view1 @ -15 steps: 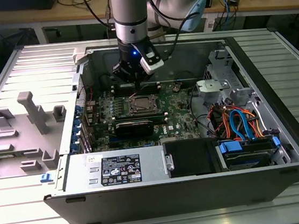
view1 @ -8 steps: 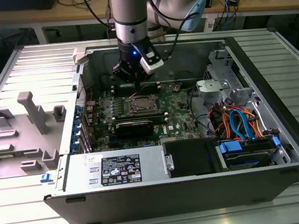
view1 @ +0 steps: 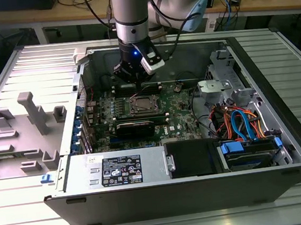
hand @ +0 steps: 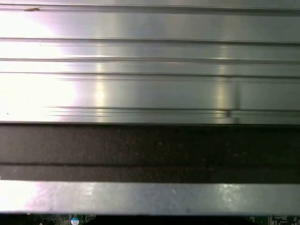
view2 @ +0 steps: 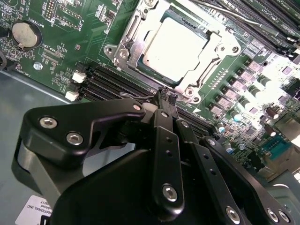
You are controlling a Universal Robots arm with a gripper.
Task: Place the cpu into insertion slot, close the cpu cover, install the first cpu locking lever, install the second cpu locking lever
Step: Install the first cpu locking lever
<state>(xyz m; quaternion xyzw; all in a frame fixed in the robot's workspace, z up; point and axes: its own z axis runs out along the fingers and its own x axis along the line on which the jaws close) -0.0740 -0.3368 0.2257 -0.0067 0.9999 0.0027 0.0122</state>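
Gripper (view2: 165, 94) claw pressed together, tips just beside insertion slot (view2: 112, 50) corner, at thin wire there (view2: 135, 95), likely locking lever. Pinching it or not, can't tell. Cpu (view2: 174, 47) sits in slot, cpu cover (view2: 216, 44) down around it. Risk: tips slip off springy wire, lever snaps back against cover. Beside slot, memory slots (view2: 101, 78) close; stray push could scrape them.
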